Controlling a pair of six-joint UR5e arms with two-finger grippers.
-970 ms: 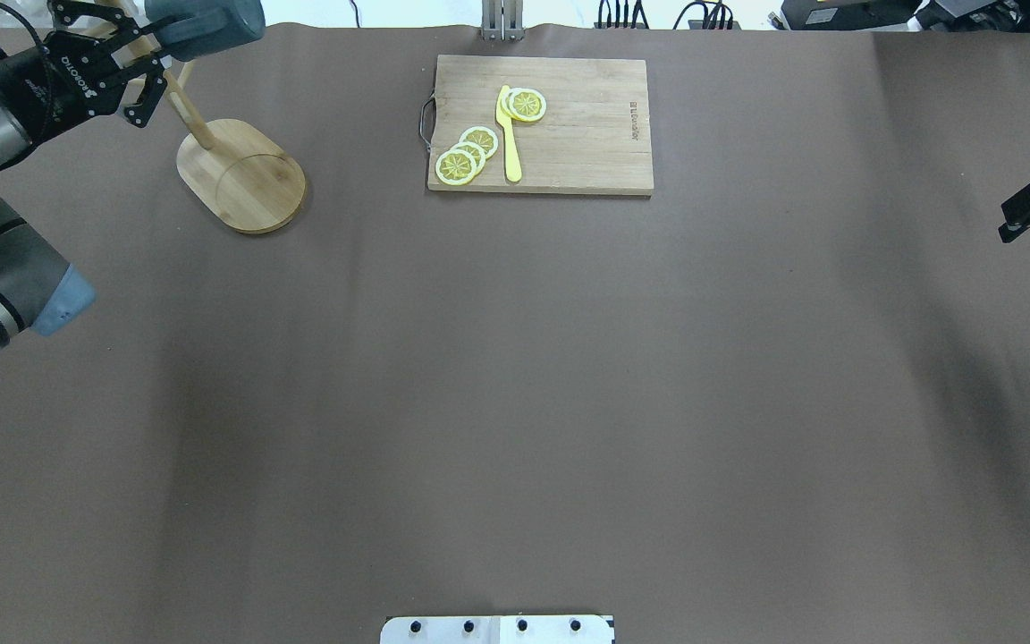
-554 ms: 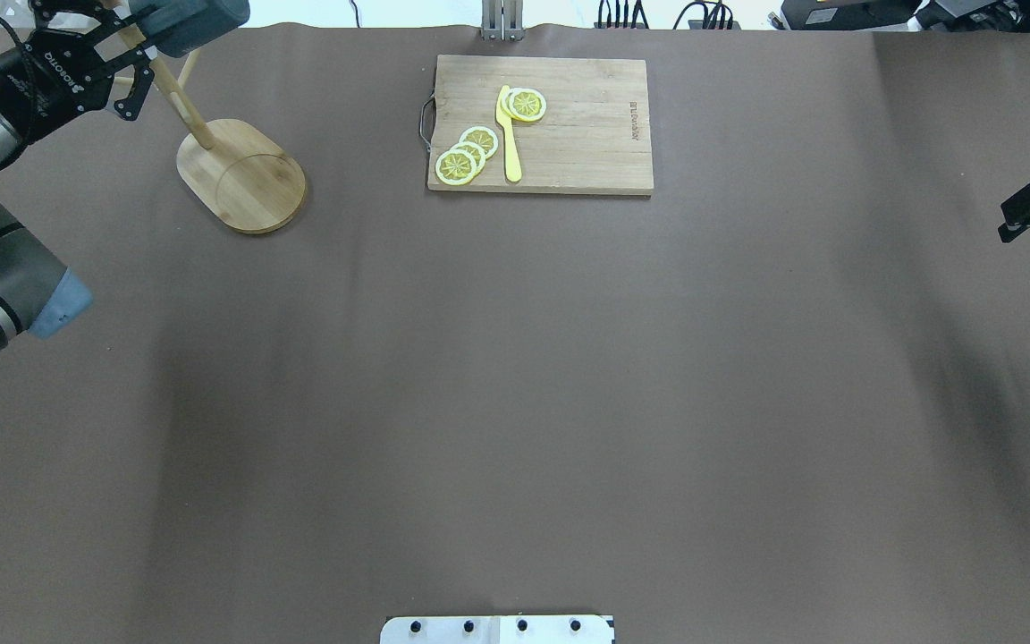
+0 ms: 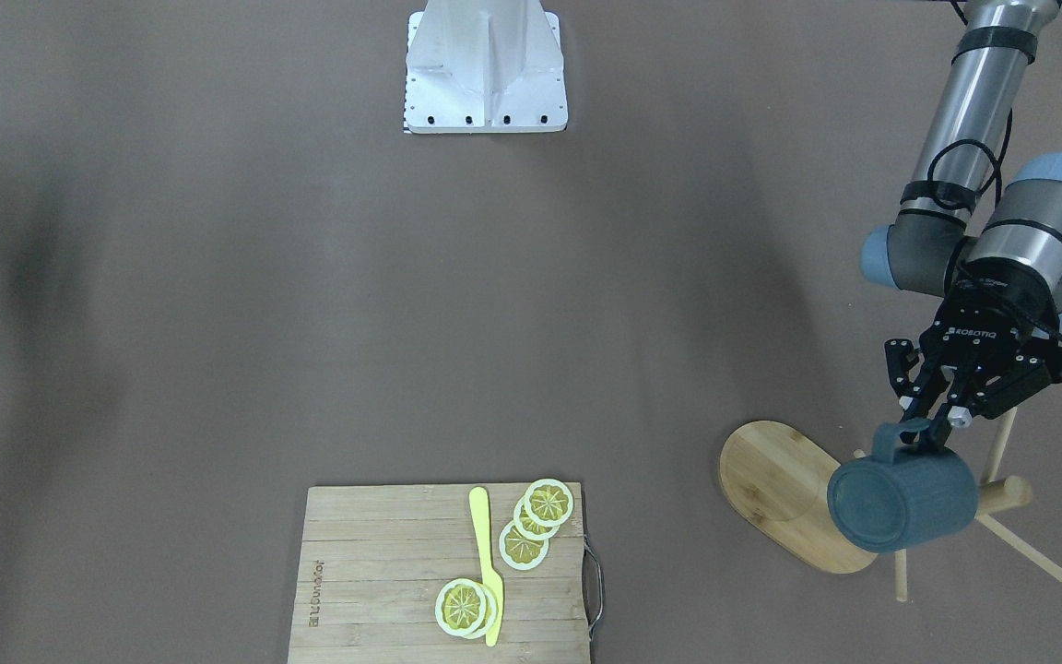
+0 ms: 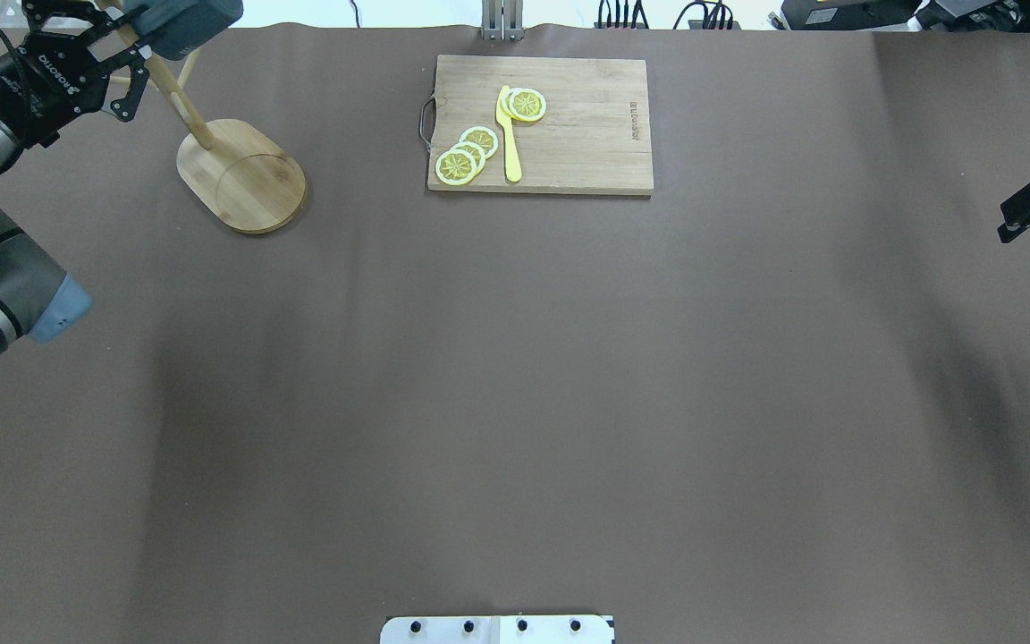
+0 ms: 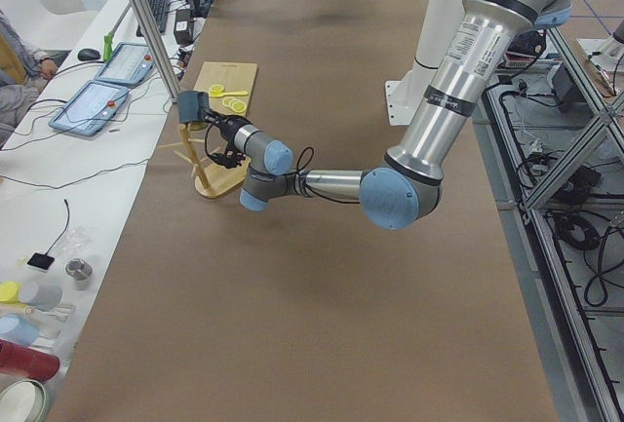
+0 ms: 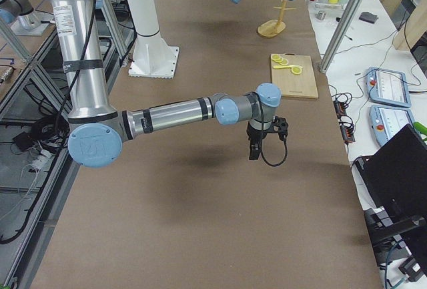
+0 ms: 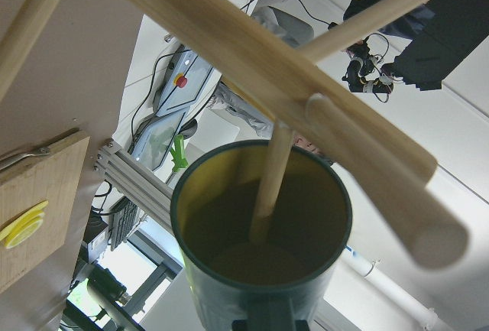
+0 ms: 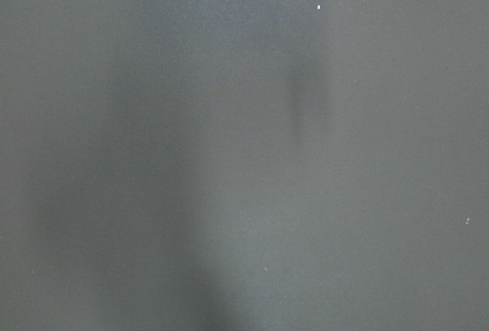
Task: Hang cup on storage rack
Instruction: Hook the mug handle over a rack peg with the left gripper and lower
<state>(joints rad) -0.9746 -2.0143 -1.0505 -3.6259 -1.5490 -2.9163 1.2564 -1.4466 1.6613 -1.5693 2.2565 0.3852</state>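
Teal-blue ribbed cup, sideways just beyond black two-finger left gripper clamping its loop handle; thin dowel peg of light bamboo storage rack inside its mouth. Risk, likely: a push jams peg, tips rack.

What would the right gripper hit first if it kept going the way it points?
The table. The right gripper points straight down over brown tabletop, and its wrist camera shows only that surface beneath it. How high it hangs is hard to tell.
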